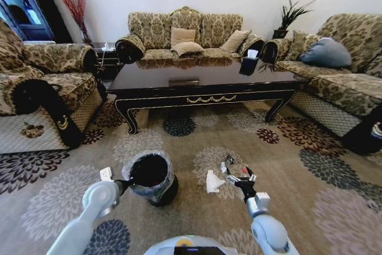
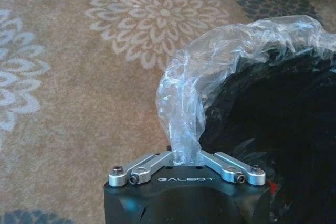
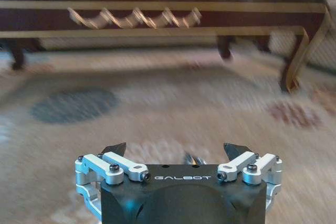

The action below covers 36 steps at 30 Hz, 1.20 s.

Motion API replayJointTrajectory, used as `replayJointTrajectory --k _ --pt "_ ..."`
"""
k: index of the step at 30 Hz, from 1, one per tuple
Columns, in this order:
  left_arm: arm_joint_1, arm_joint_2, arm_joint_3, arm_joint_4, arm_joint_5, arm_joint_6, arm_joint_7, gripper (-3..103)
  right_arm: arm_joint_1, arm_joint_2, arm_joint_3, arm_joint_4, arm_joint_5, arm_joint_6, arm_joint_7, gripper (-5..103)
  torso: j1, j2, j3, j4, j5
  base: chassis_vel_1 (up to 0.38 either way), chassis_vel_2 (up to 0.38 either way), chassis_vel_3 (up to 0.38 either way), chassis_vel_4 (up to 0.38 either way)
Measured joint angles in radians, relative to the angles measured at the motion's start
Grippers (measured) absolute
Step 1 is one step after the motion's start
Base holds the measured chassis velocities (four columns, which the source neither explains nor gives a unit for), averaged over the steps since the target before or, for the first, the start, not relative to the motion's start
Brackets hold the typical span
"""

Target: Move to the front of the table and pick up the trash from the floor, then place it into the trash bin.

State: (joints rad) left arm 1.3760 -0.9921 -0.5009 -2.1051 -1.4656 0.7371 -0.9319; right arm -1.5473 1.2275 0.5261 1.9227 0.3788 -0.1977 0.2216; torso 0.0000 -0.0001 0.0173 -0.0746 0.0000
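Trash is the object here: a crumpled white tissue (image 1: 213, 181) lies on the floor (image 1: 286, 165), just beside the right gripper (image 1: 237, 175) on its inner side, toward the bin, with a small dark scrap (image 1: 229, 160) just past the fingertips toward the table. That gripper hangs low over the carpet with its fingers spread and nothing between them; in the right wrist view the two black fingertips (image 3: 114, 149) stand well apart and point at the table's front edge. The tissue has no clear long axis, being a loose wad, so I judge approach direction matters little; what counts is that it lies sideways of the open jaws, not between them, so the hand would need to shift toward the bin and drop before closing. The left gripper (image 2: 185, 157) is clenched on the clear plastic liner (image 2: 210, 72) where it folds over the rim of the trash bin (image 1: 150, 176), holding the bin's near edge. The bin stands on the carpet between the two arms, just beside the tissue on its other side. The right arm is therefore the nearer free hand for the tissue, and the drop point is close. Beyond them, the table (image 1: 203, 88) runs across the room, with carpet between its front edge and the litter.
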Motion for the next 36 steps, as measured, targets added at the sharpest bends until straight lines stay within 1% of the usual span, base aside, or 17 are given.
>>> replayJointTrajectory --k 1,3,4,6,8,9,11,12,15,16,19,26,29,30,32,34,36 --pt "0.0 0.0 0.0 0.0 0.0 0.0 0.0 0 0.0 0.0 0.0 0.0 0.0 0.0 0.0 100 0.0 0.0 0.0 0.0 0.0 0.0 0.0 0.0 0.0" --pt "0.004 0.007 0.002 -0.005 -0.001 0.0 0.0 0 0.042 -0.03 0.0 -0.027 0.089 -0.088 0.054 100 0.0 0.0 0.0 -0.0002 0.0001 0.0 0.0 0.0 0.0" --pt "0.005 0.012 0.005 -0.009 0.0 0.0 0.0 0 0.071 -0.061 0.0 -0.048 0.152 -0.142 0.088 100 0.0 0.0 0.0 0.0 0.0002 0.0 0.0 0.0 0.0" --pt "0.001 0.022 0.015 -0.009 0.003 0.0 -0.001 0 0.112 -0.11 -0.001 -0.078 0.219 -0.196 0.118 100 0.0 0.0 0.0 0.0003 0.0 0.0 0.0 0.0 0.0" --pt "-0.004 0.027 0.02 -0.009 0.003 0.0 -0.001 0 0.123 -0.127 -0.001 -0.089 0.243 -0.212 0.124 100 0.0 0.0 0.0 0.0003 0.0 0.0 0.0 0.0 0.0" --pt "-0.008 0.032 0.026 -0.007 0.004 0.0 -0.002 0 0.139 -0.149 -0.001 -0.106 0.28 -0.235 0.135 100 0.0 0.0 0.0 -0.0002 0.0 0.0 0.0 0.0 0.0" --pt "-0.018 0.046 0.044 -0.003 0.006 -0.001 -0.002 0 0.173 -0.188 -0.003 -0.146 0.364 -0.278 0.148 100 0.0 0.0 0.0 0.0002 0.0 0.0 0.0 0.0 0.0" --pt "-0.018 0.046 0.044 -0.003 0.006 -0.001 -0.002 0 0.173 -0.188 -0.003 -0.146 0.364 -0.278 0.148 100 0.0 0.0 0.0 0.0002 0.0 0.0 0.0 0.0 0.0" --pt "-0.029 0.055 0.069 0.0 0.002 -0.001 -0.001 0 0.198 -0.21 -0.01 -0.182 0.459 -0.323 0.149 100 0.0 0.0 0.0 -0.0004 0.0001 0.0 0.0 0.0 0.0" --pt "-0.029 0.055 0.069 0.0 0.002 -0.001 -0.001 0 0.198 -0.21 -0.01 -0.182 0.459 -0.323 0.149 100 0.0 0.0 0.0 -0.0004 0.0001 0.0 0.0 0.0 0.0" --pt "-0.037 0.058 0.088 -0.007 -0.024 -0.001 0.001 0 0.253 -0.228 -0.051 -0.237 0.517 -0.353 0.141 100 0.0 0.0 0.0 0.0001 0.0001 0.0 0.0 0.0 0.0" --pt "-0.065 0.083 0.124 -0.008 -0.056 -0.001 0.003 0 0.341 -0.245 -0.118 -0.349 0.536 -0.363 0.138 100 0.0 0.0 0.0 0.0001 0.0002 0.0 0.0 0.0 0.0" --pt "-0.089 0.126 0.159 0.008 -0.07 -0.002 0.013 0 0.401 -0.249 -0.154 -0.439 0.507 -0.358 0.133 100 0.0 0.0 0.0 0.0 -0.0001 0.0 0.0 0.0 0.0" --pt "-0.089 0.126 0.159 0.008 -0.07 -0.002 0.013 0 0.401 -0.249 -0.154 -0.439 0.507 -0.358 0.133 100 0.0 0.0 0.0 0.0 -0.0001 0.0 0.0 0.0 0.0" --pt "-0.12 0.173 0.195 0.025 -0.067 -0.002 0.033 0 0.441 -0.25 -0.177 -0.499 0.48 -0.357 0.131 100 0.0 0.0 0.0 0.0002 0.0 0.0 0.0 0.0 0.0" --pt "-0.128 0.185 0.204 0.029 -0.063 -0.002 0.043 0 0.447 -0.25 -0.18 -0.511 0.475 -0.357 0.13 100 0.0 0.0 0.0 0.0002 -0.0001 0.0 0.0 0.0 0.0" --pt "-0.165 0.228 0.247 0.045 -0.034 -0.002 0.09 0 0.464 -0.247 -0.19 -0.548 0.462 -0.356 0.123 100 0.0 0.0 0.0 0.0 0.0 0.0 0.0 0.0 0.0"
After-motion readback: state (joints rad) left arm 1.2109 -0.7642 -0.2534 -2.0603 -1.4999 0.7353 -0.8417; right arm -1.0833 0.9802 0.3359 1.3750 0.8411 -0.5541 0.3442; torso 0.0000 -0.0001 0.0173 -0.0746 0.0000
